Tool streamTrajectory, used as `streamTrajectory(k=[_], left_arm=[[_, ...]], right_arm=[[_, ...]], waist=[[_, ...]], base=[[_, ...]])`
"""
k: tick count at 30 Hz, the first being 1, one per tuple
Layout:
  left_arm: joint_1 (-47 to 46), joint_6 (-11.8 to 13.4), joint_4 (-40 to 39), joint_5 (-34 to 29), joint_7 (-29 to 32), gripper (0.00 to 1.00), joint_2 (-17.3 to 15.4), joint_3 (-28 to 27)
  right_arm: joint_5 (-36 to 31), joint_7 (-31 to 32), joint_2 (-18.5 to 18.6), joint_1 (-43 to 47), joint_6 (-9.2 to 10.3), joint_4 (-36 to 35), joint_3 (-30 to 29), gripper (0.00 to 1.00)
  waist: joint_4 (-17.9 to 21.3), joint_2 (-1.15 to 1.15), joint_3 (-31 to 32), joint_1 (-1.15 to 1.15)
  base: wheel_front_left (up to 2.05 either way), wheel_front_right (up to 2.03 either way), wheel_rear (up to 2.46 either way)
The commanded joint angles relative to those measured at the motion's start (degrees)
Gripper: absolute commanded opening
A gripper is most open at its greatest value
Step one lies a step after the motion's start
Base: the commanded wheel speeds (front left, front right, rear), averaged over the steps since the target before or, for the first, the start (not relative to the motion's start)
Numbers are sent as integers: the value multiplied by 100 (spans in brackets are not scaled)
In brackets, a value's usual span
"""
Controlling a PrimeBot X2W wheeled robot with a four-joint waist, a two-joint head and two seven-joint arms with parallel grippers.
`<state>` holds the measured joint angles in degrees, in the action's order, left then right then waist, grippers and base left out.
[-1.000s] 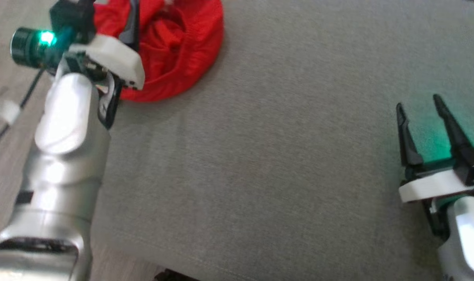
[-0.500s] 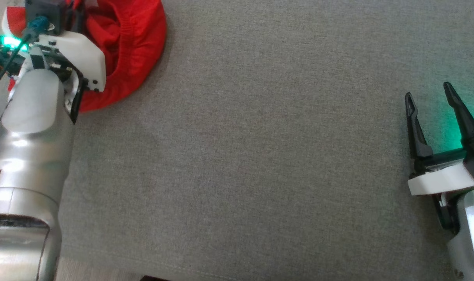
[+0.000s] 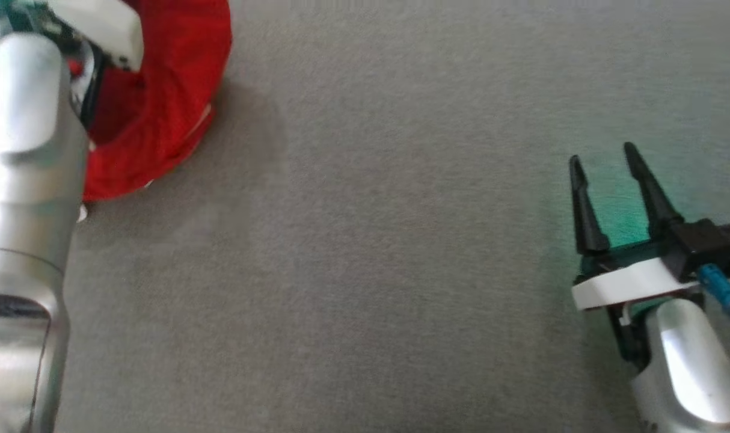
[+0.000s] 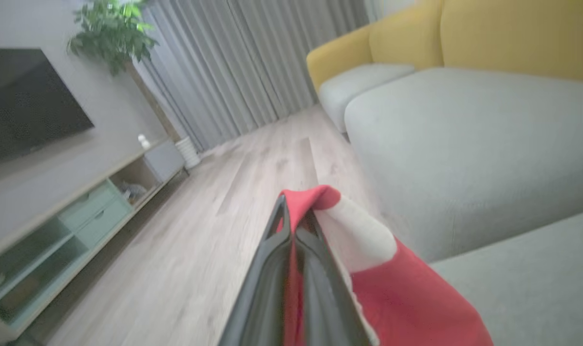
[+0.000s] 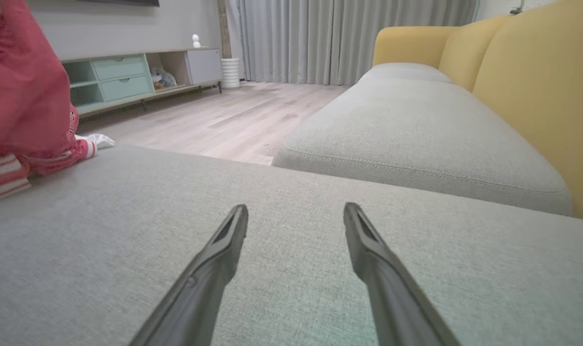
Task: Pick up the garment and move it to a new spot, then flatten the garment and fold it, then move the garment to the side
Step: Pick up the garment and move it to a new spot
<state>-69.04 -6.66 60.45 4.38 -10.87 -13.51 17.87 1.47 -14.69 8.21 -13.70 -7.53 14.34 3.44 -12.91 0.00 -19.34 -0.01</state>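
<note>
head camera looks straight down on the grey cushion (image 3: pixel 401 270); both wrist cameras look low along it toward the curtains (image 5: pixel 320 38).

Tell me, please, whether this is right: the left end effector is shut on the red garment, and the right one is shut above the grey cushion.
One slip: the right end effector is open and empty, as the right wrist view shows. The left end effector is shut on the red garment; the right is above the grey cushion.
</note>
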Motion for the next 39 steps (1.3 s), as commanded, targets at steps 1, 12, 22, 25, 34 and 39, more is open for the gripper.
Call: streamTrajectory(k=[1,12,22,25,34,39], left_arm=[[-414,-38,-350,-28,-53,0,-305,1],[-844,-81,-2055,903,740,0,-387,1062],[-827,-18,-2583,1677,982,0,41,945],[-407,-12,-2489,1960,1060,0,291,934],[2063,308,-2248,2183,311,0,129,997],[3103,609,-2201,2298,-323,100,182,779]], right_arm=[[31,-30,-142,-75,4,-146,131,100],[329,-30,-527,88,4,-223,376,100],[974,-30,-532,69,4,-371,709,100],[1101,-30,-532,18,4,-412,707,100],[1301,-30,-533,-122,4,-502,572,100],[1321,-30,-533,-33,4,-445,416,100]], waist=[[432,0,424,1],[2041,0,1027,1],[3106,0,884,1],[3225,0,765,1],[3138,0,364,1],[2781,0,400,1]], base=[[0,0,0],[0,0,0],[0,0,0],[0,0,0],[0,0,0],[0,0,0]])
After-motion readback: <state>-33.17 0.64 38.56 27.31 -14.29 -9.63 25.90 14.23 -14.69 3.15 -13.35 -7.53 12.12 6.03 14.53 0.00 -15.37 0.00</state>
